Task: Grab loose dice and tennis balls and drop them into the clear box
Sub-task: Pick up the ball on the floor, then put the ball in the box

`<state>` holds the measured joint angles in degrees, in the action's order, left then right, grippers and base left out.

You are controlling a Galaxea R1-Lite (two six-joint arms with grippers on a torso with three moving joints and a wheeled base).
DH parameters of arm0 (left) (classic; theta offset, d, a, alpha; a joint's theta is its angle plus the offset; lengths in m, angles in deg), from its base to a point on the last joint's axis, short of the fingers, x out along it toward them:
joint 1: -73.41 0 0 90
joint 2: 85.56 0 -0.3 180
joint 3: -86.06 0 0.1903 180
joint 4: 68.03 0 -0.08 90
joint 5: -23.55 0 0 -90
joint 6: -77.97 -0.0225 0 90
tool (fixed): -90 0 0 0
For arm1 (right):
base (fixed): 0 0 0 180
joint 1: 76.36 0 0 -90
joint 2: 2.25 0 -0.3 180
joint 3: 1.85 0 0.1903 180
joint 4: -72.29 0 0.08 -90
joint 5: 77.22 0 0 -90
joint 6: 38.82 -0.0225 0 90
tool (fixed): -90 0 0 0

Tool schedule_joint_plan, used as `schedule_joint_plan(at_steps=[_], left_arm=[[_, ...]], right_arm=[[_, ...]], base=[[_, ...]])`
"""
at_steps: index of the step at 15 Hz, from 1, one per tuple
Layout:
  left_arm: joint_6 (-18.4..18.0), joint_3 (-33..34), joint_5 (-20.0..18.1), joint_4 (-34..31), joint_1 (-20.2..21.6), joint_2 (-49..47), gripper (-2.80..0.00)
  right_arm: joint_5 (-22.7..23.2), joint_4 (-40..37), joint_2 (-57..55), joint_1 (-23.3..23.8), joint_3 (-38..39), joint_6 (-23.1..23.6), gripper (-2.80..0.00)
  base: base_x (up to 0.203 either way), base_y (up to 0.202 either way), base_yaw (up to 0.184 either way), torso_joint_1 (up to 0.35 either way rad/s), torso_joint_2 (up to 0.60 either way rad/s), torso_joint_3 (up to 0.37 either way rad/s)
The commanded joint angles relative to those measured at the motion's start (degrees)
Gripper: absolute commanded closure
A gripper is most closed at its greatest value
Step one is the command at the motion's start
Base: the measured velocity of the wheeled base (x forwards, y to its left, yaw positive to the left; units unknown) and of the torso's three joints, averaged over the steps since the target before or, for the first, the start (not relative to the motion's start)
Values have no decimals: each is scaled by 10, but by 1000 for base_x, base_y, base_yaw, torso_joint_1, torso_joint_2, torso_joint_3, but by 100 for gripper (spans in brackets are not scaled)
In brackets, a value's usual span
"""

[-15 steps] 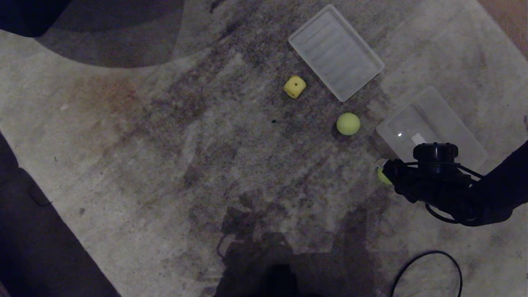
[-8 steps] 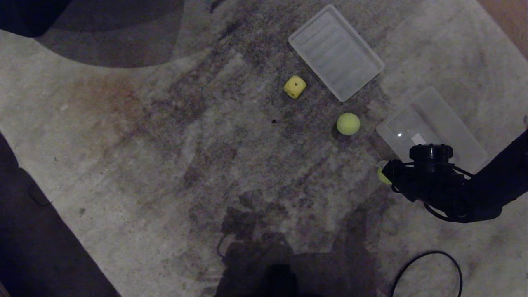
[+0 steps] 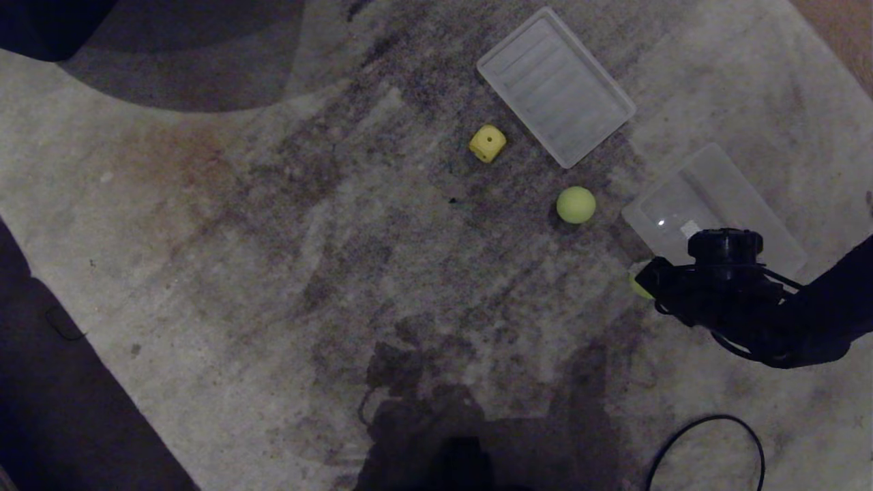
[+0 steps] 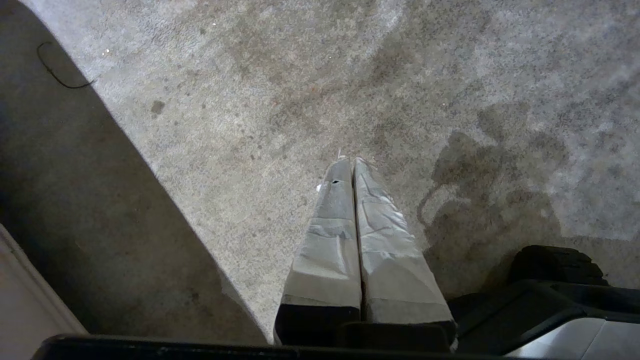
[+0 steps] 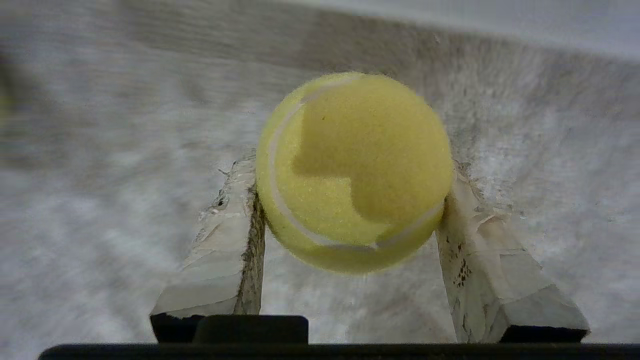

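Observation:
A fuzzy yellow-green tennis ball (image 5: 352, 170) sits between the taped fingers of my right gripper (image 5: 350, 167), which is shut on it with both pads touching its sides. From the head view only a sliver of this ball (image 3: 638, 286) shows at the right gripper (image 3: 644, 283), just in front of the clear box (image 3: 743, 184). A second tennis ball (image 3: 576, 204) lies on the carpet left of the box. One yellow die (image 3: 487, 143) rests farther back. My left gripper (image 4: 348, 162) is parked over bare carpet, shut and holding nothing.
The flat ribbed lid (image 3: 556, 85) lies behind the box. A black cable loop (image 3: 706, 443) lies on the carpet near the right front. The carpet ends at dark floor (image 3: 54, 409) on the left.
The right gripper's fingers have closed in onto the tennis ball, and the hand has shifted slightly to the right. The other ball, the die and the box stay put.

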<state>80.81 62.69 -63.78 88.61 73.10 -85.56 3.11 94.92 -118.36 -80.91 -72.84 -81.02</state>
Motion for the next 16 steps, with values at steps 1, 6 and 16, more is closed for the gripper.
schedule_joint_plan(at_steps=[1, 6, 16], left_arm=[[1, 1, 1, 0, 0, -1, 0], [1, 1, 1, 0, 0, -1, 0], [1, 1, 1, 0, 0, -1, 0]], right_arm=[[2, 2, 92, -4, 28, 6, 0], [2, 2, 212, 18, 99, 80, 0], [-8, 43, 241, 71, 110, 152, -280]], base=[[0, 0, 0, 0, 0, 0], [0, 0, 0, 0, 0, 0], [0, 0, 0, 0, 0, 0]])
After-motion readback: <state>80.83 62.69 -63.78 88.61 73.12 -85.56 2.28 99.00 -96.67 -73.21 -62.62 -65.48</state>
